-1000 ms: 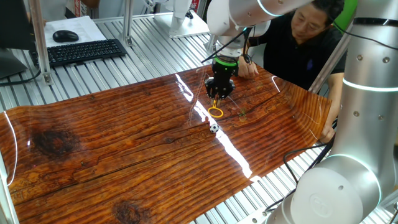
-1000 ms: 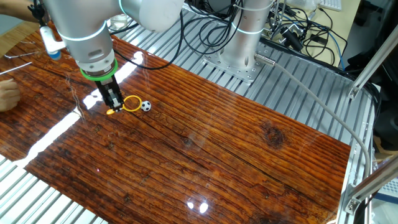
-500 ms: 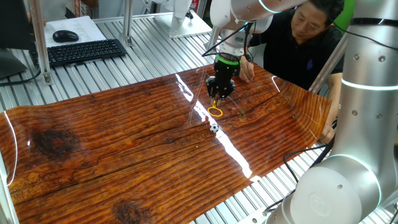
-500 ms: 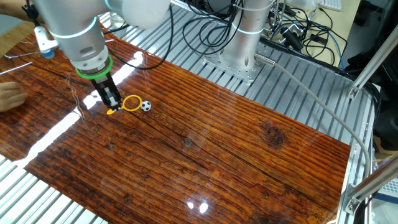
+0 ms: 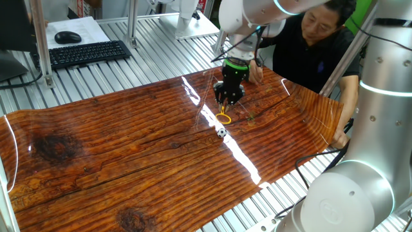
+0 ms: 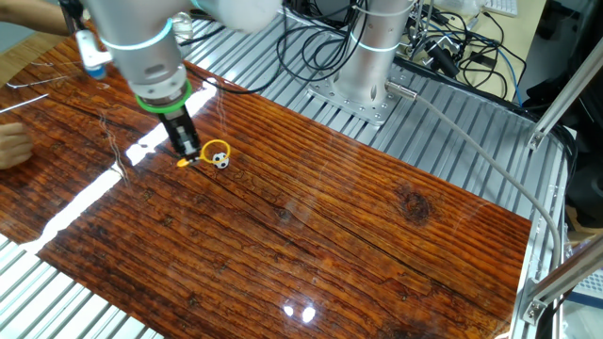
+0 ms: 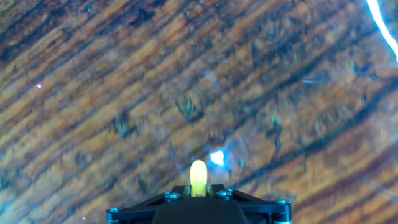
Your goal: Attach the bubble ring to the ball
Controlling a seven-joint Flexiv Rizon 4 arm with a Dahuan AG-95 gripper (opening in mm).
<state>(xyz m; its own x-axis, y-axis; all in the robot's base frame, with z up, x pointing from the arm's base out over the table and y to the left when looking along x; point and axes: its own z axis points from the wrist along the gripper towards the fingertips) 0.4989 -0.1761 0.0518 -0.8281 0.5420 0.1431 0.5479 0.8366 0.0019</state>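
Observation:
My gripper (image 5: 225,102) is shut on the stem of the orange-yellow bubble ring (image 5: 223,118) and holds it tilted, low over the wooden table. In the other fixed view the gripper (image 6: 188,154) has the ring's loop (image 6: 216,148) right at the tiny black-and-white ball (image 6: 220,162). The loop overlaps the ball's top edge; I cannot tell whether it touches. The ball (image 5: 221,132) lies on the table just in front of the ring. In the hand view only the ring's yellow stem (image 7: 198,177) shows between the jaws; the loop and the ball are out of view.
A person in black leans over the table's far edge (image 5: 315,38), with a hand (image 5: 256,69) on the wood close behind the gripper. The table (image 5: 129,148) is a glossy wood-grain sheet. A keyboard (image 5: 87,53) lies beyond the far left.
The gripper has carried the ring toward the ball. The loop was beside the ball with a gap and now overlaps its top. The ball has not moved.

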